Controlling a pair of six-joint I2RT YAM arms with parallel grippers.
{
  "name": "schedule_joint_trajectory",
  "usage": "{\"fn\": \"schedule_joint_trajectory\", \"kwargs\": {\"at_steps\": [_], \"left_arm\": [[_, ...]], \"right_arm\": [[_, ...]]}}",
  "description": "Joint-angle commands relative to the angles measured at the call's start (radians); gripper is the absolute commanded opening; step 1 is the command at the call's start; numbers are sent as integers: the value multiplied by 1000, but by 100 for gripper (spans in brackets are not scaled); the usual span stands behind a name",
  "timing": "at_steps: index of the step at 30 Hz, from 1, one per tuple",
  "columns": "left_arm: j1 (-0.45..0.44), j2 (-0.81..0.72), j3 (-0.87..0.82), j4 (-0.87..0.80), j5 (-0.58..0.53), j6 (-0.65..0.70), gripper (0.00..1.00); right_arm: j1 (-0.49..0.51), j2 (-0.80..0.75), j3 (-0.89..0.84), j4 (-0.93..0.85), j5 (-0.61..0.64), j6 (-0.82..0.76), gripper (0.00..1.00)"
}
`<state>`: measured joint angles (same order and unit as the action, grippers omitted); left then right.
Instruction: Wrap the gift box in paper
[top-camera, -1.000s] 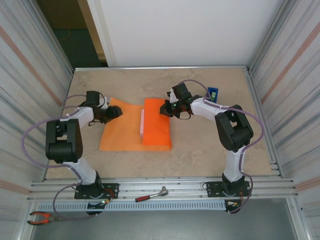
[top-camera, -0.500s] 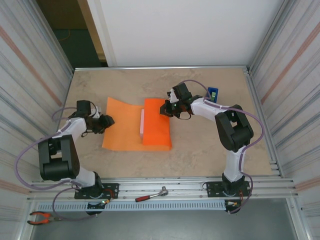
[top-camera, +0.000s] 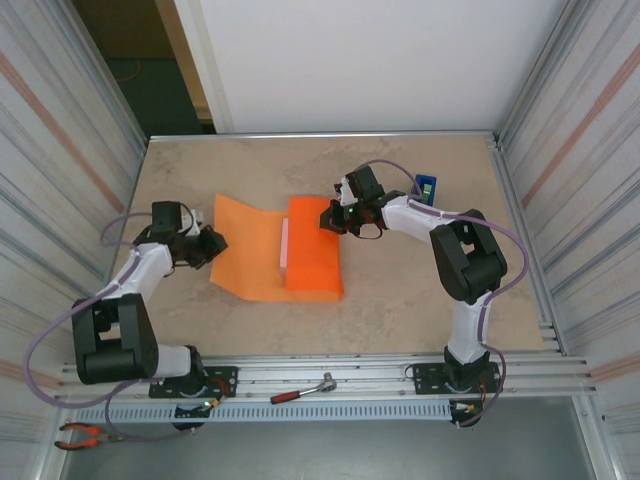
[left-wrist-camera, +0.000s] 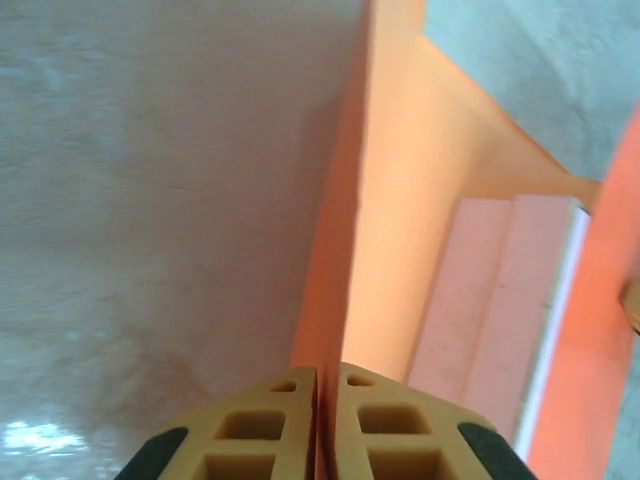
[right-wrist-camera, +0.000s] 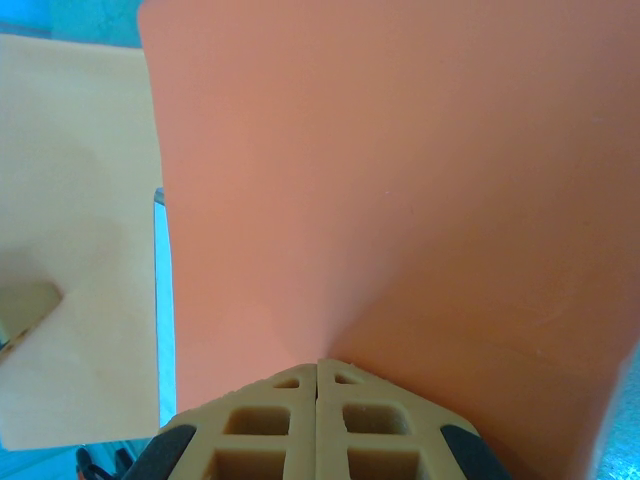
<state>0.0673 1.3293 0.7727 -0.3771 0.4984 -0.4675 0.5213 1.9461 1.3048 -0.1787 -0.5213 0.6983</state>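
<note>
Pinches matte orange paper (top-camera: 258, 258) in closed left end effector (left-wrist-camera: 318, 375) and presses on it with closed right end effector (right-wrist-camera: 318, 365), over pink box (left-wrist-camera: 490, 300) on mottled beige bench (top-camera: 400, 290).

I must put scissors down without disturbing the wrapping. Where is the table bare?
Bare: the near strip of table between paper and rail, and the far strip behind the paper. Crowded: the middle, where left gripper pinches the paper and right gripper presses on it, and the far-right corner by the tape dispenser.
</note>
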Motion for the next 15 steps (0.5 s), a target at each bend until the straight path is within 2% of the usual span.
{"fn": "schedule_joint_trajectory", "kwargs": {"at_steps": [1,4,10,15], "left_arm": [[-79,-72,36,41,39,21,11],[-164,-107,46,82,34,-2,0],[-320,-86,109,109,16,-73,0],[-424,5,160,135,25,-148,0]], "right_arm": [[0,52,-48,-80,53,-3,0],[1,54,-46,-82,53,-3,0],[3,55,-47,-84,56,-3,0],[6,55,-46,-85,60,-2,0]]}}
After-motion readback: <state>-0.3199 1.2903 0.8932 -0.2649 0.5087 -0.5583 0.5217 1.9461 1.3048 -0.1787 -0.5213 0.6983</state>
